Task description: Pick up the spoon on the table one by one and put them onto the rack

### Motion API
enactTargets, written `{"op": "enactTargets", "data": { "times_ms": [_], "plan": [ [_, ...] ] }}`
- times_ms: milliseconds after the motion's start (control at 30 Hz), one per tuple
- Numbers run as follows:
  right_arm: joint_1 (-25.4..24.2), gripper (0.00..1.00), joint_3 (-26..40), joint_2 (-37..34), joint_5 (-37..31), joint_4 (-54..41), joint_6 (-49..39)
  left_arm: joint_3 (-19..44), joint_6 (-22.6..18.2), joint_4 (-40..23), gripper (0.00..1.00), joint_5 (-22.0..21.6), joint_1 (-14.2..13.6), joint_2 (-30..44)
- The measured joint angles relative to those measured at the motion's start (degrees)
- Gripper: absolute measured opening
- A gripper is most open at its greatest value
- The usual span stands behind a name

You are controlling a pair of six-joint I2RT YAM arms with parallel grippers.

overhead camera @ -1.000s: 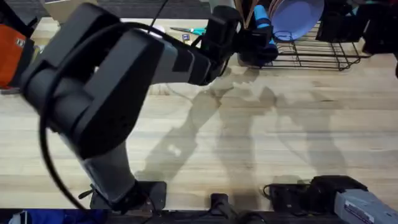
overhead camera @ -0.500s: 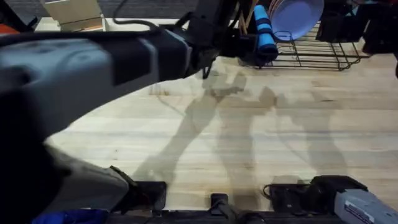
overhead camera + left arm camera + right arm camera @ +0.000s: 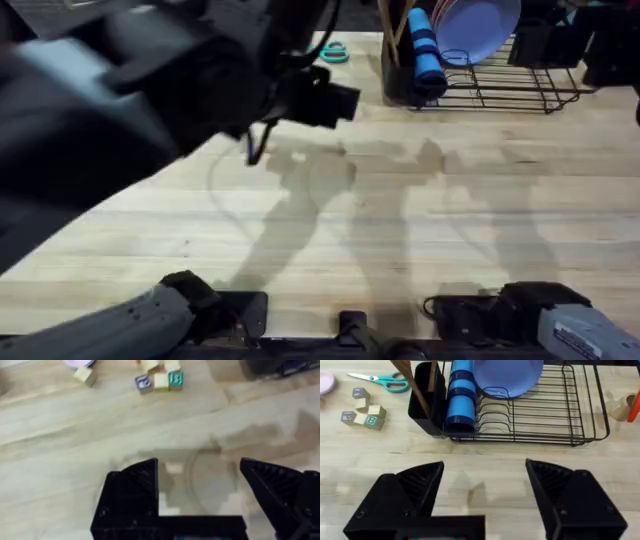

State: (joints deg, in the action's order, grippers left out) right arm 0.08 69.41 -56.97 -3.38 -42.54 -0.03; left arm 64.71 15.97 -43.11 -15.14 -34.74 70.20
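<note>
Overhead, the right arm is reached out to the rack's right end, and its gripper [image 3: 485, 495] shows jaws spread wide with nothing between them, parked where it faces the rack [image 3: 540, 415] without blocking it; closer to mid-table, the left gripper [image 3: 200, 485] hangs over bare table [image 3: 400, 230], fingers wide apart and empty, likely free to seek another spoon; none lies on the planks in these views. Beyond it sit lettered blocks [image 3: 160, 380] and teal scissors [image 3: 390, 381], clutter rather than targets; farthest, the rack stands along the back edge, its black caddy [image 3: 422, 405] holding the spoon [image 3: 412, 382] handle-up, leaning against the caddy's wall, beside a blue cylinder [image 3: 460, 395] and a purple plate [image 3: 507, 375]; delivery looks done.
</note>
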Motion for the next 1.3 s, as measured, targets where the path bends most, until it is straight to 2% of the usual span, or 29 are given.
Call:
{"op": "enactTargets", "data": {
  "times_ms": [133, 333, 667, 700, 867, 1033, 1300],
  "plan": [
    [0.0, 0.996, 0.0, 0.0, 0.0, 0.0, 0.0, 0.0, -0.2, -7.2, 0.995, -0.4, 0.9, -5.4],
    [0.0, 0.996, 0.0, 0.0, 0.0, 0.0, 0.0, 0.0, -0.2, -16.6, 0.994, -1.1, 6.7, -13.2],
    [0.0, 0.996, 0.0, 0.0, 0.0, 0.5, 0.0, 0.0, -0.1, -19.9, 0.993, -1.3, 16.1, -24.7],
    [0.0, 0.996, 0.0, 0.0, 0.0, 0.5, 0.0, 0.0, -0.2, -20.0, 0.992, -1.4, 18.0, -26.5],
    [0.0, 0.996, 0.0, 0.0, 0.0, 0.5, 0.0, 0.0, -3.6, -20.0, 0.993, -1.4, 19.6, -26.7],
    [0.0, 0.996, 0.0, 0.0, 0.0, 0.5, 0.0, 0.0, -7.4, -18.9, 0.993, -1.4, 20.0, -26.7],
    [0.0, 0.996, 0.0, 0.0, 0.0, 0.5, 0.0, 0.0, -9.7, -17.3, 0.993, -1.7, 20.0, -26.7]
  ]
}}
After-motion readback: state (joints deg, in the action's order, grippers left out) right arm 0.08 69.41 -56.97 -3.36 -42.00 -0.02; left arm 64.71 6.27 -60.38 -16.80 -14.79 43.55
